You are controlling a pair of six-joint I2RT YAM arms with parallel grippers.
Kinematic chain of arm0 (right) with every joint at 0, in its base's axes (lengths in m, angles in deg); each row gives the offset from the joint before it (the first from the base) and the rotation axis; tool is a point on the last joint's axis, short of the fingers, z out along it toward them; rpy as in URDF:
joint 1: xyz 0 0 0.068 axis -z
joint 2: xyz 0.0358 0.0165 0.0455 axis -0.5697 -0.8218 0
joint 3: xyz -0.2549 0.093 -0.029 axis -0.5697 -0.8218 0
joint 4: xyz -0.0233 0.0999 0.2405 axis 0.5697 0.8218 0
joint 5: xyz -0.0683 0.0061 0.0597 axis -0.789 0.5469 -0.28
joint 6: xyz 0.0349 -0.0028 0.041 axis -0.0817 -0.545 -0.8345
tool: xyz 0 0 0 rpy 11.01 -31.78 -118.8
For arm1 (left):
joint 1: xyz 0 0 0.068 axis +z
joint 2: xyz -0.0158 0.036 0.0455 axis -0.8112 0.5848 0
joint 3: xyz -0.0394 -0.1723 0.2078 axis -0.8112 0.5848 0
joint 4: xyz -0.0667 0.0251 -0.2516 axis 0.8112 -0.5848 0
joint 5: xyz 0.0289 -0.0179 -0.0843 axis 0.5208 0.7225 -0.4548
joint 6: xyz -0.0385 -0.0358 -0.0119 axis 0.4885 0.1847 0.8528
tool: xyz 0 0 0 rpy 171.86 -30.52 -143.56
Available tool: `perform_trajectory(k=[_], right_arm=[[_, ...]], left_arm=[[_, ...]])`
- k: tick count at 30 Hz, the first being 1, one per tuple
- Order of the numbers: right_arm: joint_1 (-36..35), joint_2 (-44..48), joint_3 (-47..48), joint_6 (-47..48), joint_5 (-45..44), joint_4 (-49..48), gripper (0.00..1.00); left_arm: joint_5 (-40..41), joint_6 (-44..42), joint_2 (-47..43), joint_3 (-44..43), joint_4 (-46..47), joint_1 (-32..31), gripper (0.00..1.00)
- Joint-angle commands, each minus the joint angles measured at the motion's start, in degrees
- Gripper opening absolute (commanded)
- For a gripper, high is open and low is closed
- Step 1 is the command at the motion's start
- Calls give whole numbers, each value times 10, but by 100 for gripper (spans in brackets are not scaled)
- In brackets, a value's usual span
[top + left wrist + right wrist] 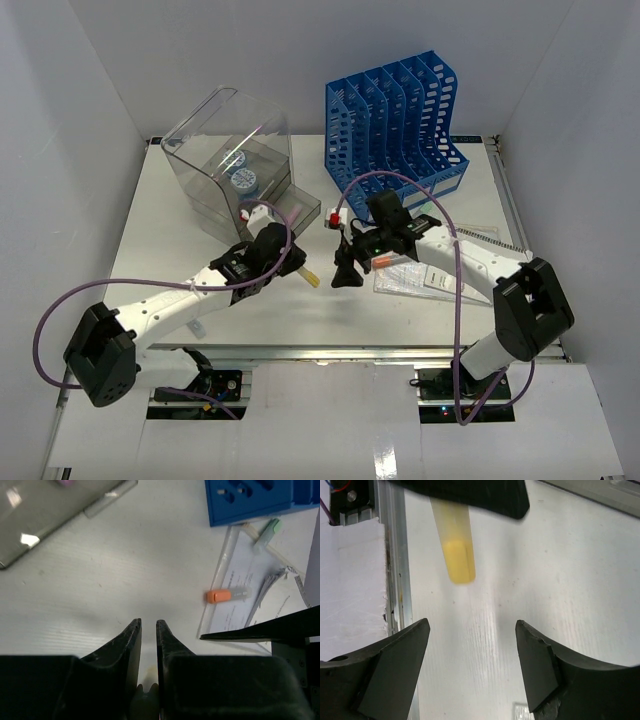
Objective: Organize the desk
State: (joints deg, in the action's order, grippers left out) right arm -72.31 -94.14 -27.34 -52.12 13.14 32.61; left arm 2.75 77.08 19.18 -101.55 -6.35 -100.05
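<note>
The desk (340, 315) is plain white. Upper right of the overhead view, a bright blue file rack (395, 120), slotted all over. Upper left, a clear, smoky drawer box (230, 150). Near the centre, a pale yellow highlighter (308, 275). Purple cables (458, 320) trail about. An orange-capped pen (227, 595) lies on white printed paper (235, 622).

1. No word, brand or number could be read in any view.
2. The printed sheet (235, 575) on the desk (125, 580), at the right of the left wrist view, carried fine lines of print that were too small to read.
3. The round blue-and-white labels (243, 180) in the clear box (215, 125), upper left of the top view, were too blurred.
4. The yellow marker (455, 555) gave no legible mark.
</note>
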Motion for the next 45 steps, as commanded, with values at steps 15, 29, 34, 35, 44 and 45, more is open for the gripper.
perform_trajectory(k=[15, 29, 34, 35, 44, 45], right_arm=[[104, 107, -93, 27, 29, -74, 77], [147, 120, -110, 30, -26, -84, 78], [151, 130, -124, 146, -36, -41, 80], [150, 130, -126, 188, -28, -10, 81], [150, 89, -117, 692, -103, 207, 84], [151, 74, -106, 697, -119, 210, 84]], left_arm=[[396, -499, 271, -330, -108, -3, 0], [424, -613, 398, -333, 1, 12, 56], [376, -552, 399, -361, -85, 12, 82], [367, -546, 395, -364, -95, 12, 83], [118, -497, 240, -344, -166, 1, 98], [76, -484, 198, -320, -161, 1, 98]])
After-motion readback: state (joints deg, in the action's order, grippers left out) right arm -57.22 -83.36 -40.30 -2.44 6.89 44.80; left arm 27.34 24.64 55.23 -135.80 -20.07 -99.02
